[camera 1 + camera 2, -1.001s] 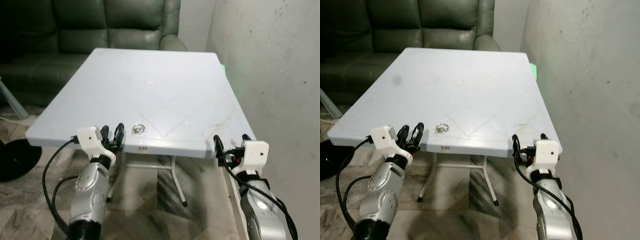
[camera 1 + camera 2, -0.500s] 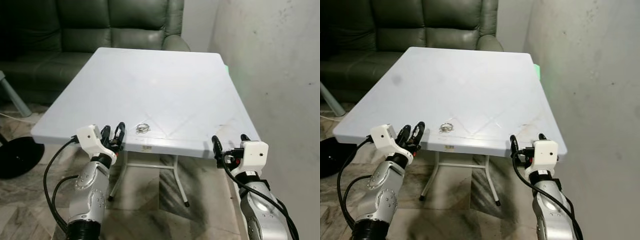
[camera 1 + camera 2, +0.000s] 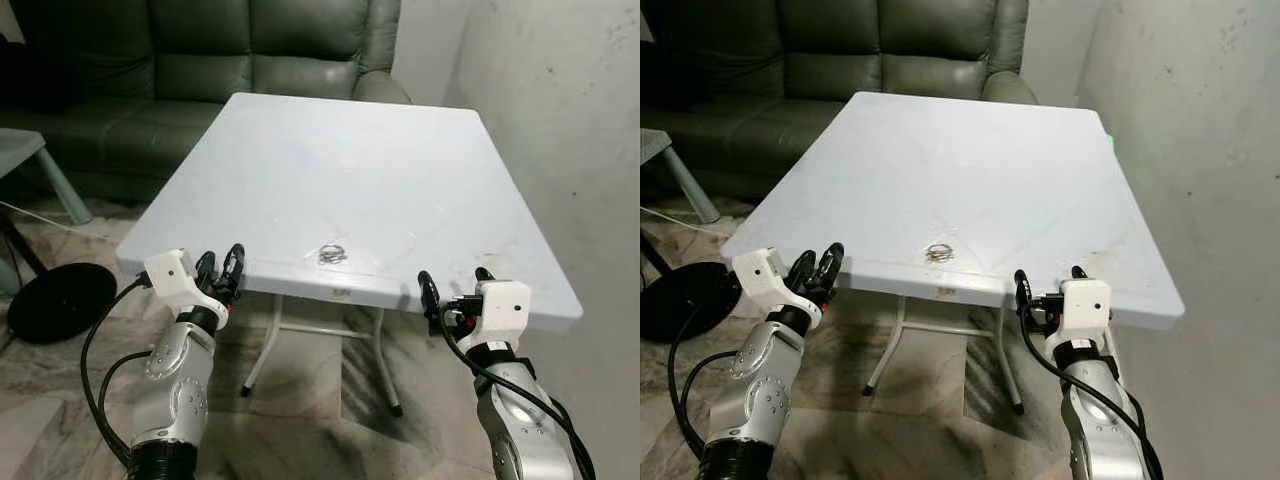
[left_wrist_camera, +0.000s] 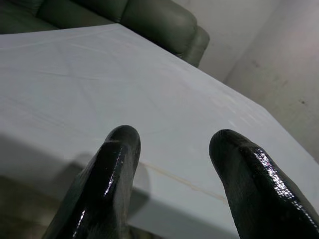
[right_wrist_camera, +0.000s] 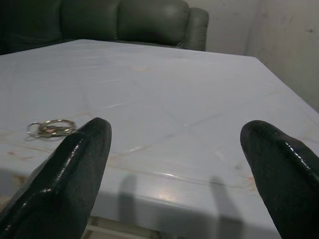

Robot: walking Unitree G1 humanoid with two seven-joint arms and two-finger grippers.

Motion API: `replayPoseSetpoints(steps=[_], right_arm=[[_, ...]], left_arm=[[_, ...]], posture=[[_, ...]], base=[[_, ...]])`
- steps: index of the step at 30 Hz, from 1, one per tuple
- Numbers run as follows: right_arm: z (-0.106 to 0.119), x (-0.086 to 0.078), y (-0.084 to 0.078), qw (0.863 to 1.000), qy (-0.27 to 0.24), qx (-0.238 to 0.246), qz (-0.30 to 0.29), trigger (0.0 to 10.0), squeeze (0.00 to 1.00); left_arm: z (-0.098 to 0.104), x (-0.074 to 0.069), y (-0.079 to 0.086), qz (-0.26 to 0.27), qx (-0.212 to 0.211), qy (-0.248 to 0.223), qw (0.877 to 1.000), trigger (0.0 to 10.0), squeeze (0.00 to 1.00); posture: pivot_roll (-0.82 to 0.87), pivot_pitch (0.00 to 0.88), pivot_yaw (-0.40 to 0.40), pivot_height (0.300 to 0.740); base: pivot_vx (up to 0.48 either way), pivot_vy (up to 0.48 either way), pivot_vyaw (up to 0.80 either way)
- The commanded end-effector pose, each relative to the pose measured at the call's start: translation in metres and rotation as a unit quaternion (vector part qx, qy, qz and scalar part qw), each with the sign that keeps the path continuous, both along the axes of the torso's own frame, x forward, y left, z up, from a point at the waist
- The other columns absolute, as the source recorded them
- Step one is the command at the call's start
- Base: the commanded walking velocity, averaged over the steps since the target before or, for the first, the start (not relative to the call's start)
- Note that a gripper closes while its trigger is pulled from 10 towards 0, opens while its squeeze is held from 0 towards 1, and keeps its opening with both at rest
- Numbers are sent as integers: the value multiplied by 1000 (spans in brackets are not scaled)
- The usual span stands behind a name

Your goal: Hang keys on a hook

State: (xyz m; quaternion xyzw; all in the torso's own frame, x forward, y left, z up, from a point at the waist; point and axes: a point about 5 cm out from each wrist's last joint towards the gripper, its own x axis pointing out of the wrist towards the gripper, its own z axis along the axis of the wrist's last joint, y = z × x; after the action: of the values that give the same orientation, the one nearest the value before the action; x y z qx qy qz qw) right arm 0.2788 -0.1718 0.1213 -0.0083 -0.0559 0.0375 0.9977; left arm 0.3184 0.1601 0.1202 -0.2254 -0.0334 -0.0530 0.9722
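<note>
Task not started. Keys lay on the tabletop close to its near edge, roughly mid-width, untouched. Left gripper sat at the near left corner, fingers apart, empty. Right gripper was just off the near edge toward the right corner, fingers wide apart, empty. No hook was visible. Pickup and hanging both remained.

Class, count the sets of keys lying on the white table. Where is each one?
1. The keys lie near the table's front edge, between the left gripper and right gripper.
</note>
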Motion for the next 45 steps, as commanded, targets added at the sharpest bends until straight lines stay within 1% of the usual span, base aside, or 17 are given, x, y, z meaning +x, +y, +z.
replayPoseSetpoints(steps=[1, 32, 45], right_arm=[[2, -1, 0, 1000, -2, 1, 1, 10000, 0], [4, -2, 3, 1000, -1, -3, 7, 10000, 0], [7, -3, 2, 1000, -5, 0, 5, 10000, 0]], left_arm=[[3, -1, 1, 2, 1, -3, 1000, 10000, 0], [4, 1, 0, 5, -9, -3, 1000, 10000, 0], [6, 1, 2, 7, -3, -4, 1000, 10000, 0]], posture=[[26, 77, -20, 740], [24, 75, -24, 740], [23, 77, -22, 740]], base=[[0, 424, 0], [0, 437, 0], [0, 0, 0]])
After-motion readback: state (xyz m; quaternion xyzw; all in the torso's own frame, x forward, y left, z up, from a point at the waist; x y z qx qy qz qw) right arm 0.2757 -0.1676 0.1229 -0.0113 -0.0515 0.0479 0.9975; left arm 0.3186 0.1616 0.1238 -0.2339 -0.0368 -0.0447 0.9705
